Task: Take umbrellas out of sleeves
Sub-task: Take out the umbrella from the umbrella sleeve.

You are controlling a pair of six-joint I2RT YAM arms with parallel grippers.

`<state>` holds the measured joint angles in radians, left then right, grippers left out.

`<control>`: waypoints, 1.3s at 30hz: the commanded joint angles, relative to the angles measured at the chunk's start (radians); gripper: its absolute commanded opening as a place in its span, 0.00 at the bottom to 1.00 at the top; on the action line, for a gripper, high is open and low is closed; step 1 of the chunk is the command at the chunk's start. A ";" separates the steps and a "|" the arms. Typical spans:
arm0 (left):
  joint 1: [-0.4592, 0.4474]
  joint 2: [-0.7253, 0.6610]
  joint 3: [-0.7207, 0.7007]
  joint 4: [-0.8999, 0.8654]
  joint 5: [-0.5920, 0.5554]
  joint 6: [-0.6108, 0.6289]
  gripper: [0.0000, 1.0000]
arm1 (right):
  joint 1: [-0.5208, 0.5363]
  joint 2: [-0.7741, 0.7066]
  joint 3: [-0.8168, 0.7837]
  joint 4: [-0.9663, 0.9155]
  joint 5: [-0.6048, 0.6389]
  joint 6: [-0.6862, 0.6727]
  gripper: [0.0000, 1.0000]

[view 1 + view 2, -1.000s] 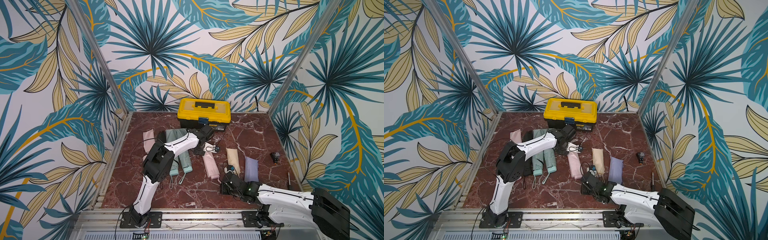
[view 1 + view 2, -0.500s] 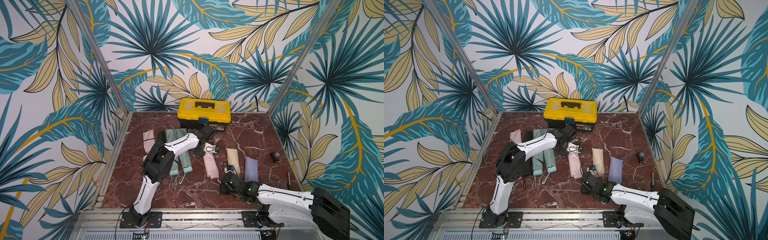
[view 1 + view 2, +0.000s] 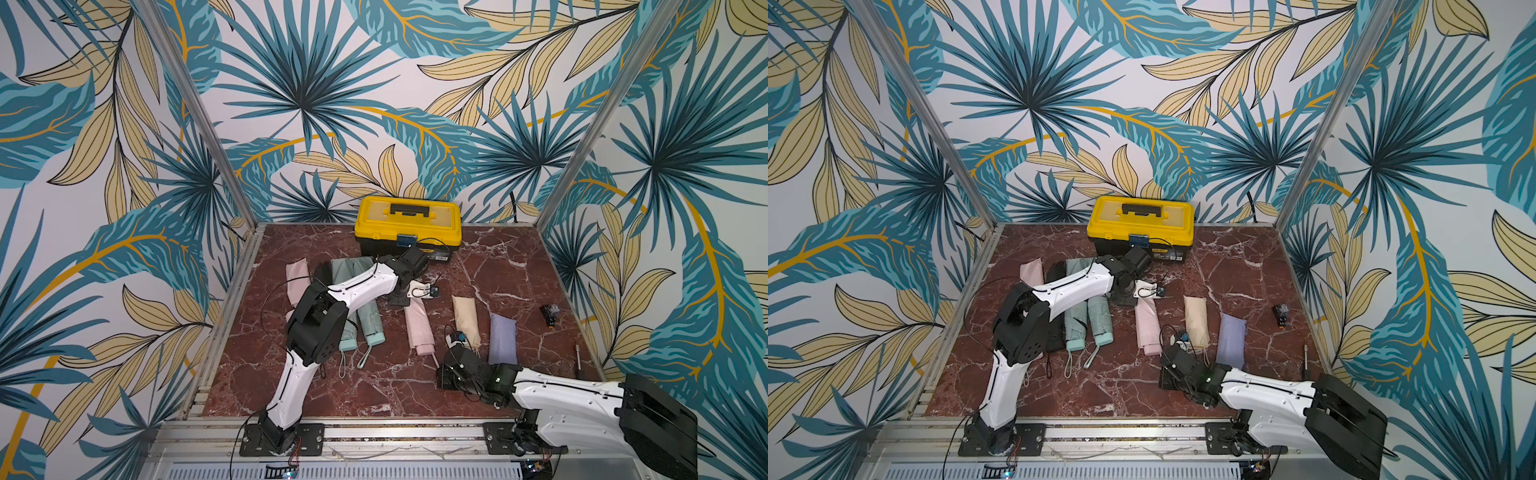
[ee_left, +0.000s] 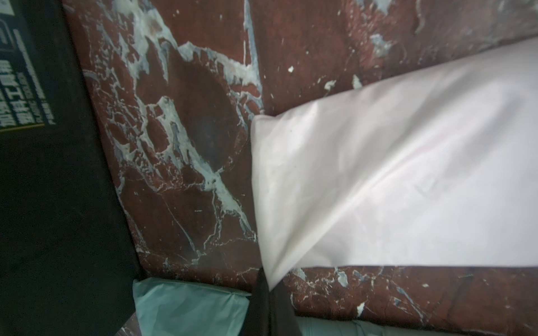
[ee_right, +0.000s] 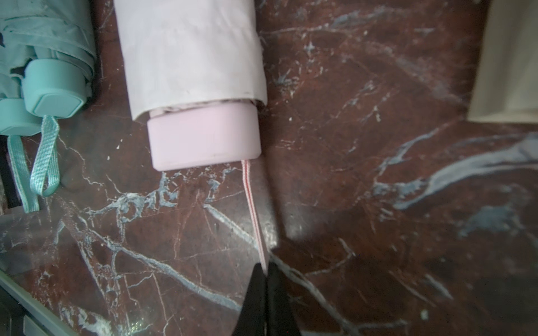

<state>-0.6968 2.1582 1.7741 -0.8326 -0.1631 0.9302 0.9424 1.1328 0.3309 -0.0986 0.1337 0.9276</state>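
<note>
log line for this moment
left gripper shut on pale pink fabric sleeve corner; right gripper shut on pink wrist loop; pink folded umbrella mostly sleeved

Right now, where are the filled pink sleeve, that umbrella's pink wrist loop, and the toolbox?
pink sleeve (image 4: 393, 174): left wrist view, middle of the fabric.
pink wrist loop (image 5: 254, 209): right wrist view, midway along the strap.
toolbox (image 3: 444, 217): a top view, yellow lid beside the handle.

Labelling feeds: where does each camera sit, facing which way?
Top views: high behind the robot, looking down on the table; left arm, right arm show.
Left wrist: over the left claw, facing the pink sleeve it pinches.
Right wrist: over the right claw, facing the wrist loop it pinches.
Shared: both wrist views show that sleeve.
</note>
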 commanded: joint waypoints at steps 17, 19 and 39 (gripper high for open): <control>0.032 -0.013 0.031 0.005 -0.042 -0.047 0.00 | 0.032 0.024 -0.054 -0.129 -0.048 0.010 0.00; 0.034 -0.015 0.030 0.005 -0.043 -0.047 0.00 | 0.032 0.024 -0.052 -0.130 -0.048 0.011 0.00; 0.060 -0.023 0.029 0.009 -0.040 -0.086 0.00 | 0.038 0.025 -0.047 -0.150 -0.040 0.013 0.00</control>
<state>-0.6502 2.1582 1.7741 -0.8383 -0.1795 0.8619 0.9653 1.1324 0.3290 -0.0948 0.1333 0.9287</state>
